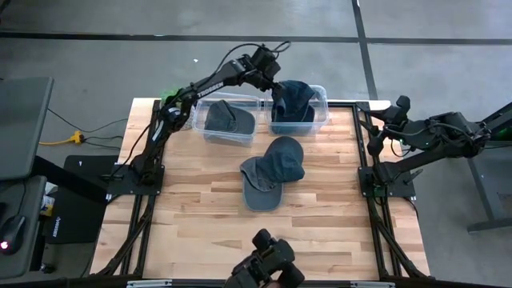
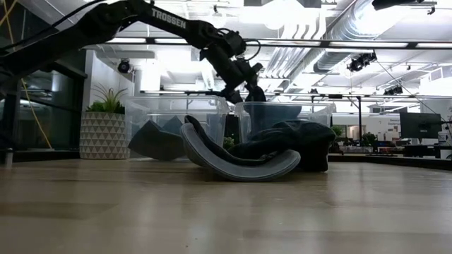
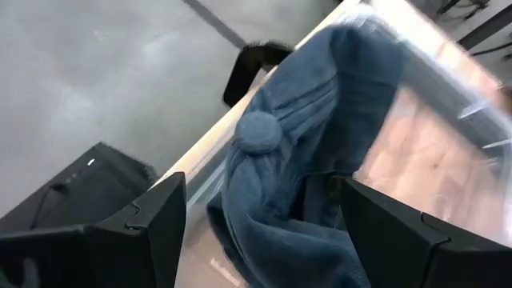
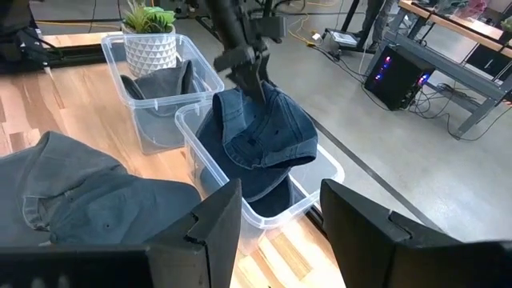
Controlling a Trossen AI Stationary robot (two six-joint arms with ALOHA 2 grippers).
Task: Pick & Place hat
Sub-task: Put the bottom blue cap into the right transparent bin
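Wooden table [image 1: 200,216] with two clear plastic bins side by side at its far edge and two caps loose near its middle.

Left gripper [image 1: 276,82] [image 2: 254,92] [image 4: 250,80] reaching out over the bin nearer the right arm [image 1: 323,94] [image 4: 192,152]. Fingers [image 3: 152,216] released and spread wide, not clamped on anything. Blue hat [image 1: 294,100] [image 3: 296,136] [image 4: 256,136] directly below and between them, with a visible gap on one side between finger and cloth. Fingertips just at the hat's top in the right wrist view; actual contact impossible to tell.

Blue hat bunched up in that bin, crown raised above the rim, part of the cloth rising at the far side.

Bin nearer the left arm [image 1: 200,128] [image 4: 120,60] holding a grey cap [image 1: 228,118] [image 4: 160,84] [image 2: 155,141], lying inside, apart from both grippers.

On the bare table, near the middle: a dark blue cap [image 1: 286,156] [image 2: 296,141] and a lighter grey cap [image 1: 258,188] [image 2: 240,166], touching and partly overlapping, the grey one closer to the near edge with its brim curved upward in the low view.

Right gripper [image 1: 374,138] [image 4: 276,208] waiting at the table's right edge, well apart from the bins and caps, fingers parted and empty.

Potted plant [image 2: 104,123] [image 4: 152,32] in a patterned white pot beyond the bins.
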